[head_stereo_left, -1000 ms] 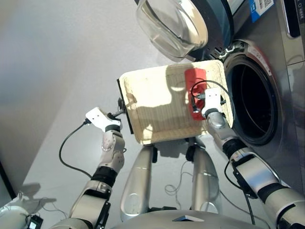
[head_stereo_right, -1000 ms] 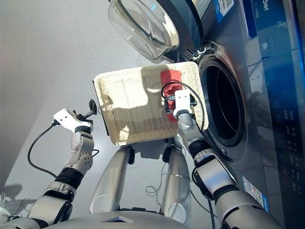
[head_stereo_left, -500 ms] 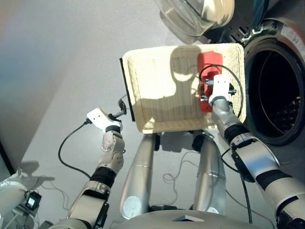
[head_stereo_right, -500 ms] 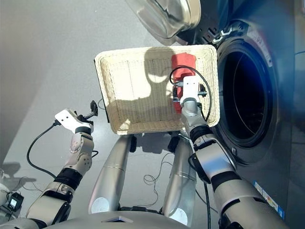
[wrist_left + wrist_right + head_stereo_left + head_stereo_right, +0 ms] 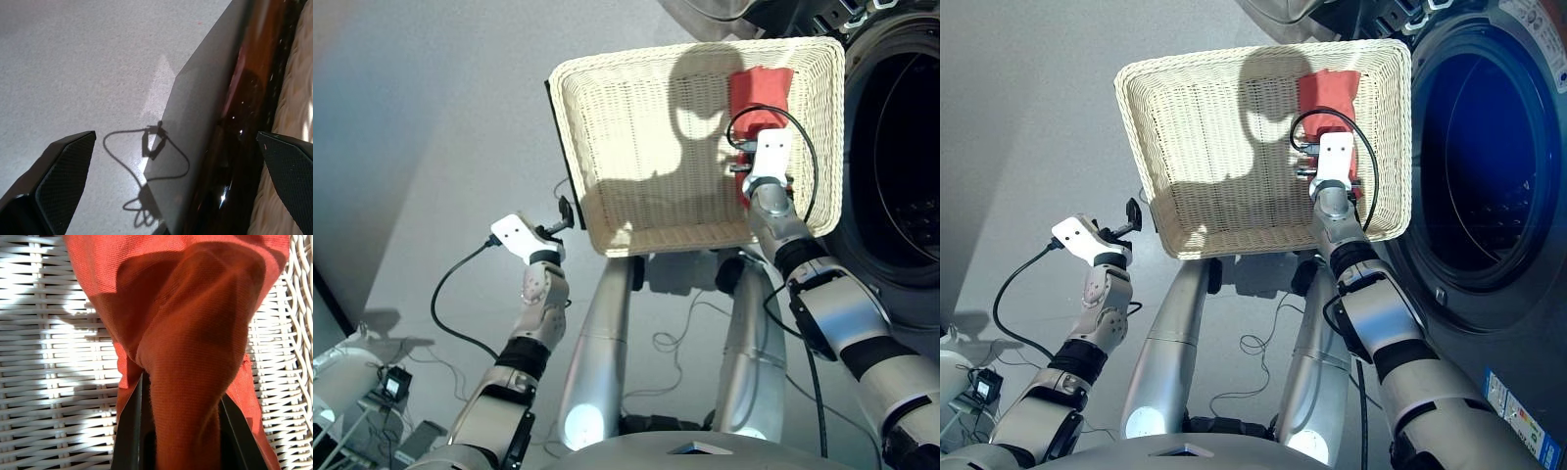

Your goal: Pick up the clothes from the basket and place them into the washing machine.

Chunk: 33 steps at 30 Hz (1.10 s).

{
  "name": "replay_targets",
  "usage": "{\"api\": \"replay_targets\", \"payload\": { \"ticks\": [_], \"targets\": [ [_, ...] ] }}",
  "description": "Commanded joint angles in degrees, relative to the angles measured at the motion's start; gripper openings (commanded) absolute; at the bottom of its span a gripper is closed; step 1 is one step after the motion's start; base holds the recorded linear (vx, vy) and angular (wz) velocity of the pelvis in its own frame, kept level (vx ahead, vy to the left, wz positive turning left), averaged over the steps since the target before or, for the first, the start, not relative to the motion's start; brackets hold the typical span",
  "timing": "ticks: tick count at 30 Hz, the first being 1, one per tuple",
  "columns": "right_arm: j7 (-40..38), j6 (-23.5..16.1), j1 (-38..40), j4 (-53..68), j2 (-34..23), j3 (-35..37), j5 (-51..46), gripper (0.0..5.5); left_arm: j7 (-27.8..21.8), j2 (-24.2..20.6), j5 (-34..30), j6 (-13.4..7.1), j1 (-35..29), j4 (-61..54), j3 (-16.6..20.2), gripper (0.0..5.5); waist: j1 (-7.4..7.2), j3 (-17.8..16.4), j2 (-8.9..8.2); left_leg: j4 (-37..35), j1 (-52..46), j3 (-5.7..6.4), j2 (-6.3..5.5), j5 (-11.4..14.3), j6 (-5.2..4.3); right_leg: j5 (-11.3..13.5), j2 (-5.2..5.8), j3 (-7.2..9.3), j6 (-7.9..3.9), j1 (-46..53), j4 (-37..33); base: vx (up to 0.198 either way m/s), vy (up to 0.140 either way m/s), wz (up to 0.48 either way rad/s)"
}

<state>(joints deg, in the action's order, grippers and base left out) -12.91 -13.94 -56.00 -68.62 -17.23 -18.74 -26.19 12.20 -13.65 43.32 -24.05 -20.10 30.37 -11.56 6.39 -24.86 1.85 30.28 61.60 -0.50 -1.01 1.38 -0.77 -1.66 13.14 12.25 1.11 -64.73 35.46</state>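
My right gripper (image 5: 181, 406) has pinched a bunched fold of the red cloth (image 5: 760, 90), upper right of the basket (image 5: 607, 117). Soft, light; mid-fold holds. Left gripper (image 5: 166, 188) open, empty.

I record the basket (image 5: 607, 127) as cream-beige, with a ribbed woven weave over floor and rim; a dark grey shadow patch falls across its upper middle. The cloth piece (image 5: 759, 93) in it is plain red, unpatterned, reading orange-red with a fine knit texture in the right wrist view. The right gripper (image 5: 178, 431) has black fingers; the left gripper (image 5: 166, 191) has black fingers with a fine carbon-weave pattern. The washing machine (image 5: 1489, 255) is dark grey metallic, its drum opening near black with a blue tint. The floor (image 5: 421, 147) is pale speckled grey.
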Motion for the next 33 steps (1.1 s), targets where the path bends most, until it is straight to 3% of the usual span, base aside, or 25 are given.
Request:
{"api": "replay_targets", "payload": {
  "ticks": [1, 6, 12, 16, 21, 24, 33],
  "targets": [
    [0.2, -1.9, 2.9, 1.5, 0.0, -0.8, -2.0, 0.0, 0.5, -0.6, -1.4, -2.0, 1.9, -2.9, 1.3, 5.5, 0.28, 4.1, 2.28, -4.3, -2.7, -2.27, -1.25, 1.7, 2.29, -2.1, -1.96, -0.45, -3.9, 3.9, -0.5, 0.0, 0.0, 0.0],
    [-2.8, -4.2, 8.4, 9.4, 0.9, 0.4, 0.1, 0.0, 0.7, 0.3, -1.8, -2.8, 2.1, -1.6, 2.2, 5.5, -0.64, 5.1, 1.5, -9.2, -7.9, -2.39, -0.92, 0.6, 1.85, -0.7, -2.56, 0.33, -4.44, 8.9, -5.4, 0.0, 0.0, 0.0],
    [-4.9, -8.5, 16.7, 17.4, 2.6, 6.3, -4.3, 0.0, 1.2, 1.5, -2.2, -3.7, 2.6, 0.2, 2.8, 5.5, -1.97, 6.0, 1.25, -14.3, -14.3, -2.33, -0.8, -0.8, 1.14, 0.9, -3.19, 0.85, -5.04, 15.3, -11.1, 0.0, 0.0, 0.0],
    [-11.3, -11.1, 22.3, 22.9, 2.7, 10.5, 0.9, 0.0, 1.7, 2.6, -2.6, -4.8, 4.3, 1.0, 3.2, 5.5, -2.93, 6.8, 1.59, -18.4, -20.1, -2.57, -0.9, -2.0, 0.71, 2.5, -3.7, 0.98, -5.56, 20.7, -16.0, 0.0, 0.0, 0.0],
    [-19.8, -10.5, 24.3, 25.7, 2.0, 12.3, 10.4, 0.0, 2.7, 2.9, -3.6, -5.5, 5.0, 1.7, 3.2, 5.5, -3.53, 7.0, 1.86, -20.6, -23.2, -3.19, -1.01, -2.7, 0.46, 3.8, -4.09, 0.43, -5.98, 23.6, -19.2, 0.0, 0.0, 0.0],
    [-26.1, -9.5, 23.5, 24.4, 1.0, 14.5, 15.5, 0.0, 3.3, 2.7, -4.0, -6.1, 5.1, 1.3, 2.8, 5.5, -3.84, 6.9, 2.26, -19.6, -22.6, -3.74, -1.34, -2.3, 0.79, 4.1, -4.17, -0.4, -5.87, 23.0, -19.0, -0.036, 0.032, -0.063],
    [-39.5, -2.3, 10.3, 14.0, -11.1, 22.7, 19.0, 0.0, 1.7, 0.2, -1.6, -5.8, 7.2, -1.3, 2.1, 5.5, -3.51, 6.1, 4.81, -15.6, -16.0, -5.46, -1.84, -1.1, 1.3, 4.7, -3.8, -4.07, -5.62, 15.7, -16.0, -0.043, 0.051, -0.083]
  ]
}}
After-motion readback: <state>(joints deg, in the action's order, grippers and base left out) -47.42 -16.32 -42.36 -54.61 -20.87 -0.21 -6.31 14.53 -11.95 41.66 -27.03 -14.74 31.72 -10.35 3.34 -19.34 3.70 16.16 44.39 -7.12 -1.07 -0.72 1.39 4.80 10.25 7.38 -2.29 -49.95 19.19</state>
